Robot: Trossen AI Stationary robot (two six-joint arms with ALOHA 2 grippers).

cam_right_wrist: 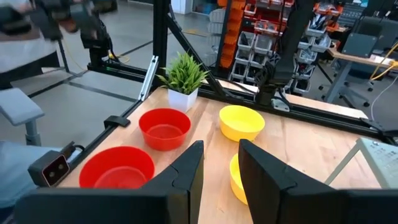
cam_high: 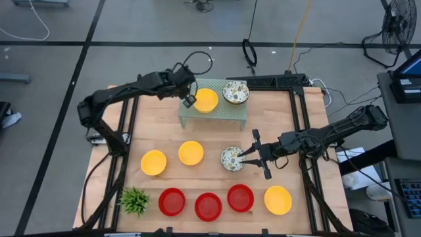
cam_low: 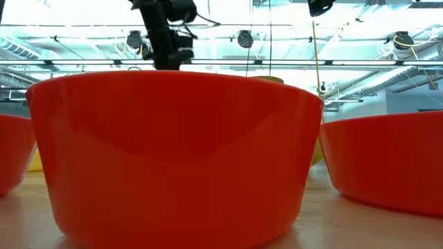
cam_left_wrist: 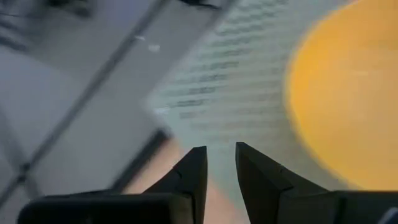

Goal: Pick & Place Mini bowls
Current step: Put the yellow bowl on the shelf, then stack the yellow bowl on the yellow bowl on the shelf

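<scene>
Sitting on mesh stand (cam_high: 214, 113): yellow bowl (cam_high: 206, 101), speckled bowl (cam_high: 235, 92), both empty

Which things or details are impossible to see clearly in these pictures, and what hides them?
- Low view: the middle red bowl fills the picture and hides most of the table behind it.
- Left wrist view: motion blur smears the yellow bowl and mesh stand.
- Right wrist view: the right gripper partly covers a yellow bowl.
</scene>
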